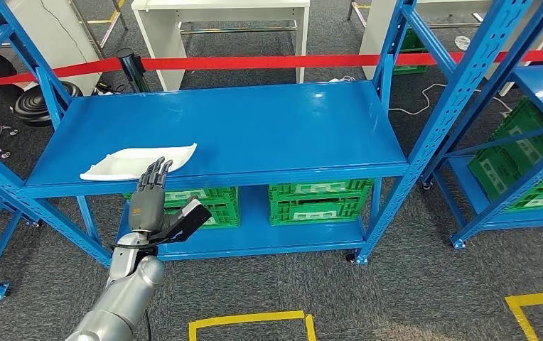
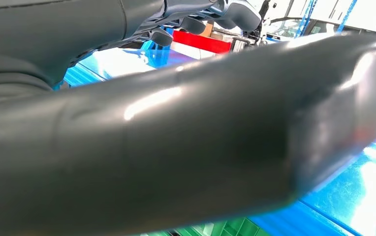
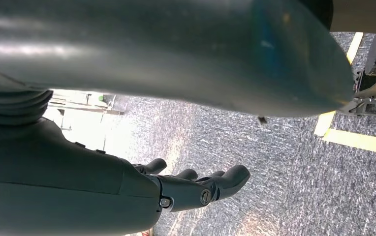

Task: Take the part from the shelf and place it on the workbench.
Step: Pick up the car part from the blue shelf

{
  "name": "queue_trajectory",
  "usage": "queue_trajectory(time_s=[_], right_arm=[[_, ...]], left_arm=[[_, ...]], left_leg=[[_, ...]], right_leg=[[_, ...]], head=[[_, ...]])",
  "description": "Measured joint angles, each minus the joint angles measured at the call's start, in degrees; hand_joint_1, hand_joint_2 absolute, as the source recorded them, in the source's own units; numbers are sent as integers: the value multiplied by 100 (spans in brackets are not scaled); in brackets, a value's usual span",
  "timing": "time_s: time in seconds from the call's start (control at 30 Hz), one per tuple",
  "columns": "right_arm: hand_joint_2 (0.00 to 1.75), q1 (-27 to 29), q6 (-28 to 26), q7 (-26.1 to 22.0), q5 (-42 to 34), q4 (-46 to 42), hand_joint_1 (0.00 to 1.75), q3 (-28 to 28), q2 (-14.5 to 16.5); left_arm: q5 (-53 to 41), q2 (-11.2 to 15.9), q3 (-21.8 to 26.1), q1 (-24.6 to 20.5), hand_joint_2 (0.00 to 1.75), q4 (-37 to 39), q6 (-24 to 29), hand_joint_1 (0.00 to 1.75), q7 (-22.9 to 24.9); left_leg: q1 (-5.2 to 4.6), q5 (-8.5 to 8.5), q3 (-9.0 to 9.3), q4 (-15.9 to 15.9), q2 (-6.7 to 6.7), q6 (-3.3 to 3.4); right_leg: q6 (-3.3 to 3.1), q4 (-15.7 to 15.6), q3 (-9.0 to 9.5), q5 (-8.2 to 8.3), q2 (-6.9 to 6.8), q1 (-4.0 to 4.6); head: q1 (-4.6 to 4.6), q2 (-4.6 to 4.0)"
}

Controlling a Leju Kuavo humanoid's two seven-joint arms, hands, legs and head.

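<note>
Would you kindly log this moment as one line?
left hand: open, reaching white part | part: on blue shelf | right hand: empty, hanging over floor

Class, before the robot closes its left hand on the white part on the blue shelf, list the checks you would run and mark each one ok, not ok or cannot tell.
1. White part lies flat on the blue shelf: ok.
2. Left hand reaches the part's near edge, fingers extended: ok.
3. Left hand grips the part: not ok, not yet closed.
4. Fingertips touching the part: cannot tell.
5. Right hand free, hanging over the carpet: ok.
6. Shelf top around the part free of other items: ok.
</note>
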Motion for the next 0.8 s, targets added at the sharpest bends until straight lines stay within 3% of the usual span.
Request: queue_trajectory(time_s=[0.8], right_arm=[[0,-1,0,0,0,0,0,0,0]], left_arm=[[0,0,0,0,0,0,0,0,0]], left_leg=[[-4,0,0,0,0,0]], right_leg=[[0,0,0,0,0,-4]], head=[[0,0]])
